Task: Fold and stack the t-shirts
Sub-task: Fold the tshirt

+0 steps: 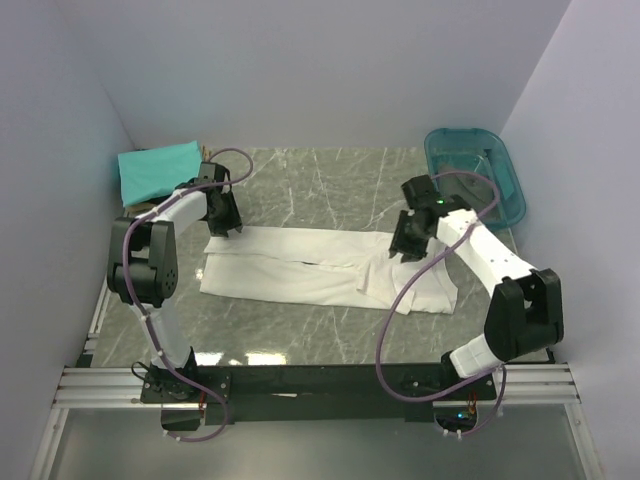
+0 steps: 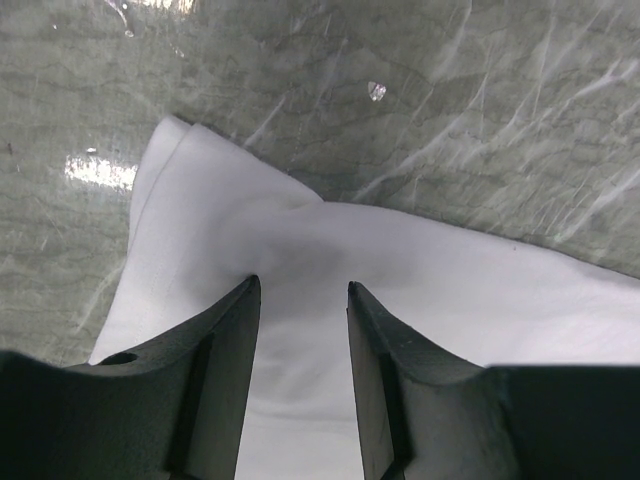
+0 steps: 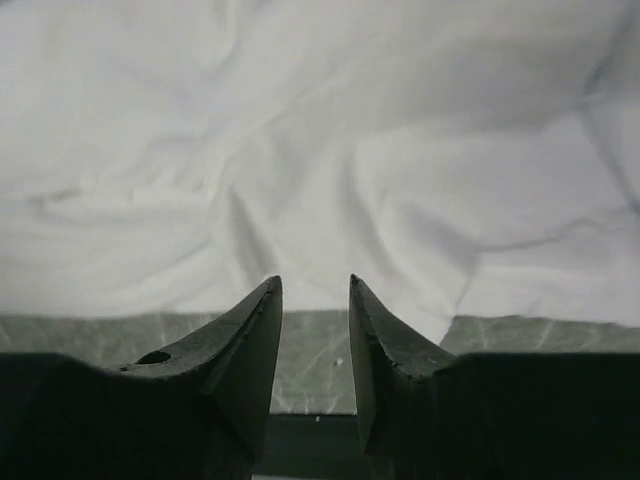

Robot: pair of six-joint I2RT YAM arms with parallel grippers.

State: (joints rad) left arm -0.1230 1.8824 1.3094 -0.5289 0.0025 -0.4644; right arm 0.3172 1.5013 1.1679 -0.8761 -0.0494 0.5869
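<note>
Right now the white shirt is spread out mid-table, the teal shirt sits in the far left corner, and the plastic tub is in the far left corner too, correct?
Not quite. The tub sits in the far right corner, not the left, as the top external view shows. The white shirt is spread mid-table and the teal shirt is in the far left corner, as you said.

White shirt (image 2: pixel 230 200) lying on grey marble counter (image 2: pixel 450 90), one corner folded, hand (image 2: pixel 303 283) just over it, dark fingers (image 2: pixel 225 340) parted
</note>
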